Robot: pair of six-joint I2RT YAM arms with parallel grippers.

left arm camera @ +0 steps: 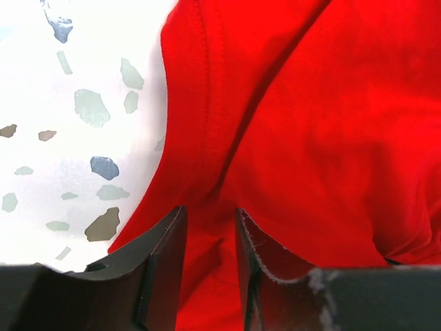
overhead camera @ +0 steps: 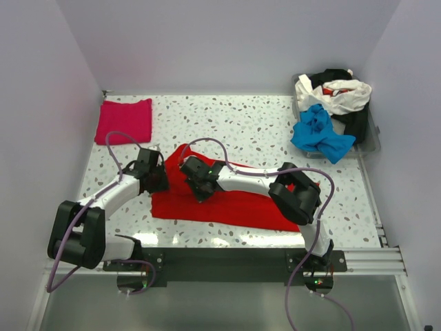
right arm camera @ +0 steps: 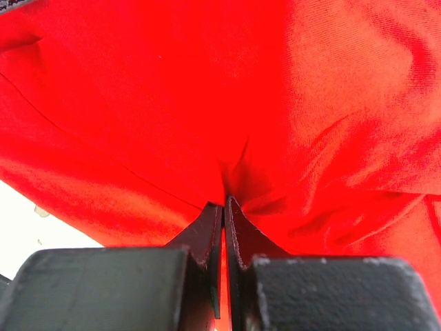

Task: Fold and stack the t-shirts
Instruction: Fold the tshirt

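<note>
Bench (overhead camera: 241,124): white, speckled, walled on three sides.
Red shirt (overhead camera: 234,207): lying near the middle, long side running left to right, both arms reaching over its left part.
Bin (overhead camera: 373,142): clear, at the far right corner, heaped with loose shirts.
Pink shirt (overhead camera: 124,121): folded flat at the far left corner, well apart from the red one.
Blue shirt (overhead camera: 318,134): crumpled, spilling over the bin's near left rim.
White shirt (overhead camera: 342,96), black shirt (overhead camera: 334,74): tangled together in the bin's far part.
Left fingers (left arm camera: 172,248): at the red shirt's left hem, narrow gap, a fold of cloth between them; held or not, cannot tell.
Right fingers (right arm camera: 217,224): pressed together, pinching red cloth, creases fanning from the tips.
</note>
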